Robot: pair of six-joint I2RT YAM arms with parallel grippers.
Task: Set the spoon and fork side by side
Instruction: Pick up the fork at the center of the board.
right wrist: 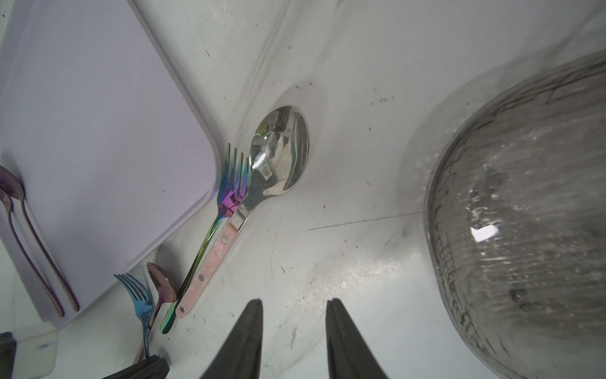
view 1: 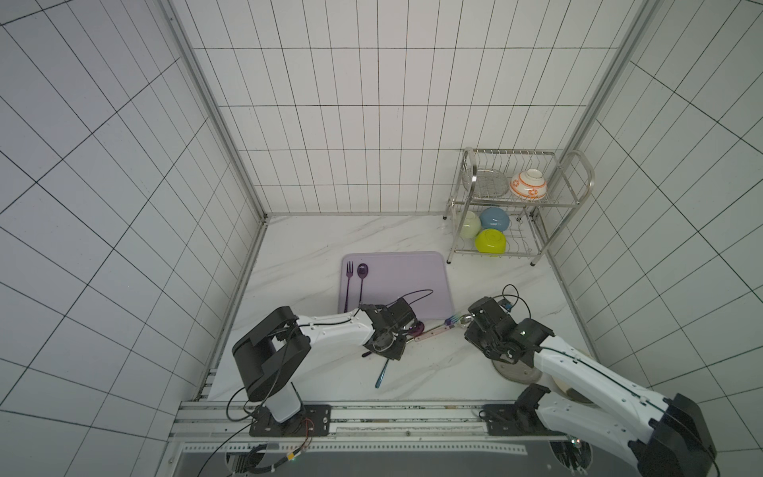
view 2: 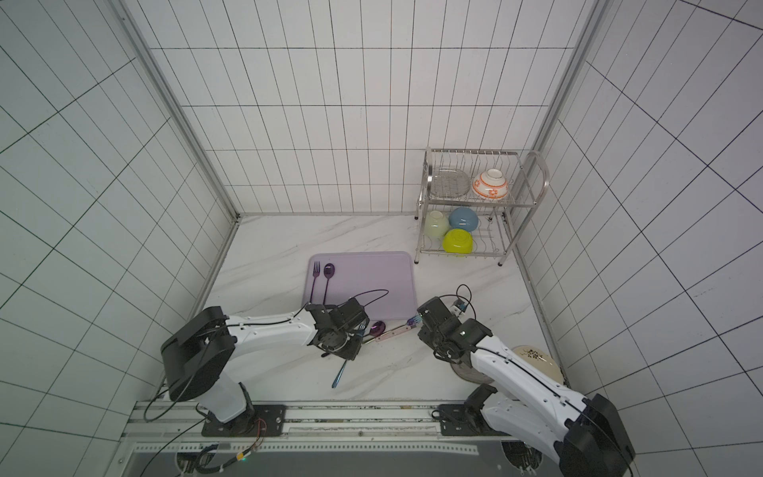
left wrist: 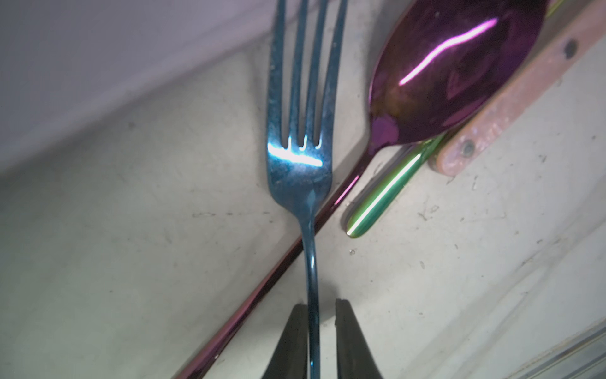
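My left gripper (left wrist: 323, 303) is closing on the thin handle of a blue fork (left wrist: 296, 170) low over the table, just in front of the mat. The fork's handle end sticks out on the near side of the gripper (view 1: 382, 373). Next to its tines lies a purple spoon (left wrist: 459, 75), whose handle crosses under the fork. A rainbow fork (right wrist: 232, 183) and a silver spoon with a pink handle (right wrist: 282, 154) lie together by the mat's near right corner. My right gripper (right wrist: 293, 300) hangs open above bare table to their right, nothing between its fingers.
The lilac mat (view 1: 408, 281) carries a purple fork (view 1: 349, 281) and purple spoon (view 1: 362, 281) side by side at its left edge. A glass bowl (right wrist: 524, 229) sits close to my right gripper, a plate (view 2: 536, 359) to the bowl's right. A dish rack (view 1: 516, 202) with bowls stands back right.
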